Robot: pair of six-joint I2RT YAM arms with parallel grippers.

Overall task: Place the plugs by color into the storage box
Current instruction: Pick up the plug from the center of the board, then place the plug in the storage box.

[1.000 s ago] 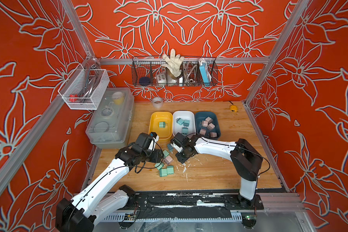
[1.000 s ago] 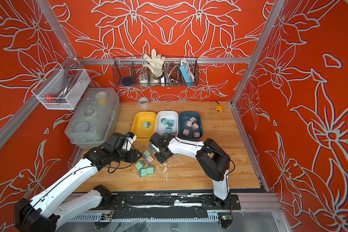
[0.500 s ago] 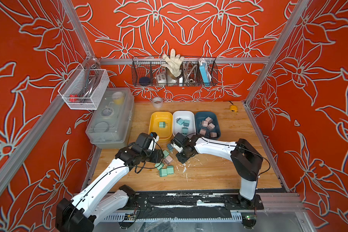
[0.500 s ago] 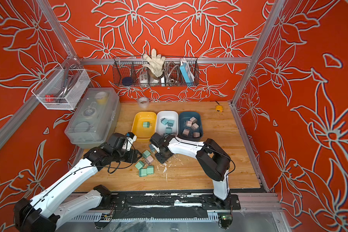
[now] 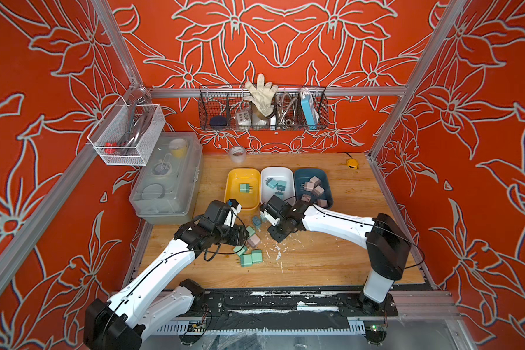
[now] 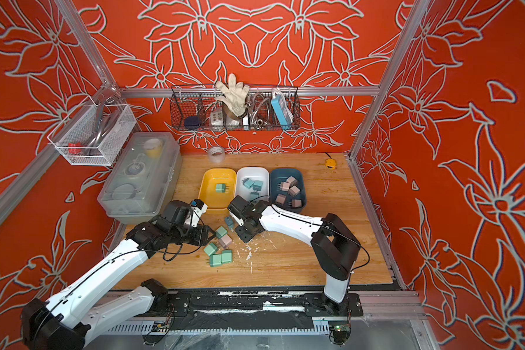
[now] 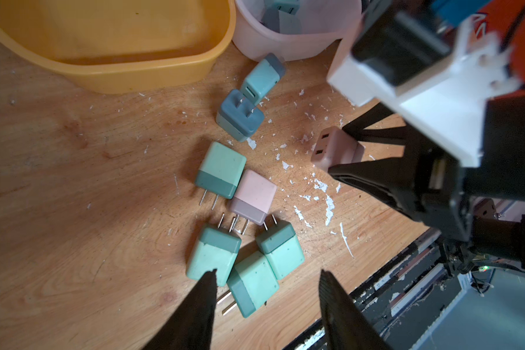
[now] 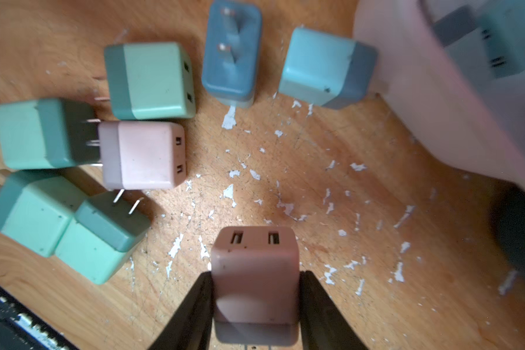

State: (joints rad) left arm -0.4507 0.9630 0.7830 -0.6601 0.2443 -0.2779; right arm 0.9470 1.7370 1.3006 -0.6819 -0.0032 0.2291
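A mauve-pink plug (image 8: 255, 263) is clamped between the two black fingers of the right gripper (image 8: 255, 283), socket slots facing away from the wrist, prongs toward the palm; it hangs low over the wooden table (image 5: 331, 257), and I cannot tell whether it touches the wood. Just beside it lie the loose plugs (image 7: 220, 169): four mint green, one pink among them, and two teal blue nearer the trays. The left gripper (image 7: 267, 272) hovers over the mint green ones, jaws apart and holding nothing.

Behind the cluster three trays stand side by side; the yellow tray (image 5: 243, 171) holds one mint green plug, the white tray (image 5: 277, 170) several teal blue ones, the dark blue tray (image 5: 303, 174) a handful of mauve-pink ones.

The left arm (image 5: 164, 266) slants forward from the front left of the base, wrist bent toward the cluster; the right arm (image 5: 340, 224) rises from the front right, folds at the elbow, and stretches its forearm across to the near edge of the white tray.
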